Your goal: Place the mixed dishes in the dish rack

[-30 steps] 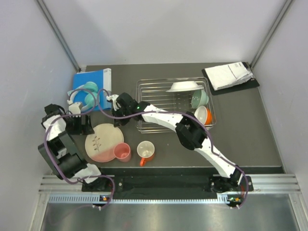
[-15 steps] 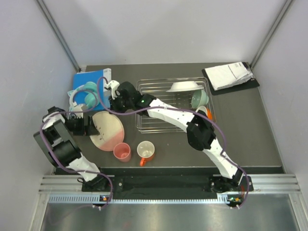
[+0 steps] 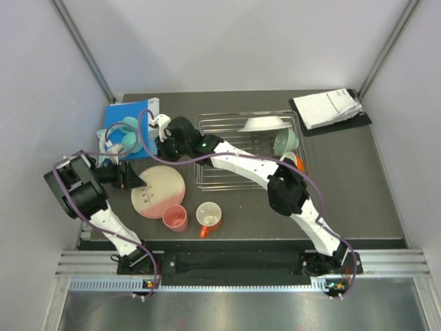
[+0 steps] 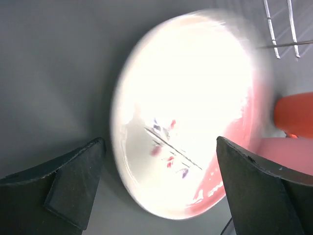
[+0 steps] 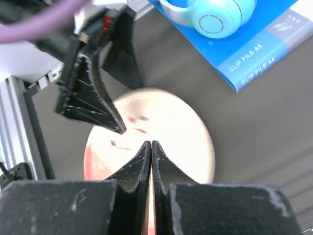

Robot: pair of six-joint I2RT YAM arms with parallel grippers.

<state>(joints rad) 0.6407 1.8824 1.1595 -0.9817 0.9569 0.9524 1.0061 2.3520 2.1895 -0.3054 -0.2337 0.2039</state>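
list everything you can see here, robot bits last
plate: 1, cream and pink, twig motif, left part of the table
pink cup: 1, pink, nearer side of the plate
mug: 1, orange, white lining, right of the pink cup
dish rack: 1, silver wire, mid table
shallow bowl: 1, white, rack's far side
mint bowl: 1, mint green, rack's right end
orange bowl: 1, orange, white lining, rack's near right corner, partly hidden
headphones: 1, mint, on the book
book: 1, blue, far left
papers: white, on a black board, far right corner
table: 1, dark grey
left gripper: open, over the plate
right gripper: shut, over the plate
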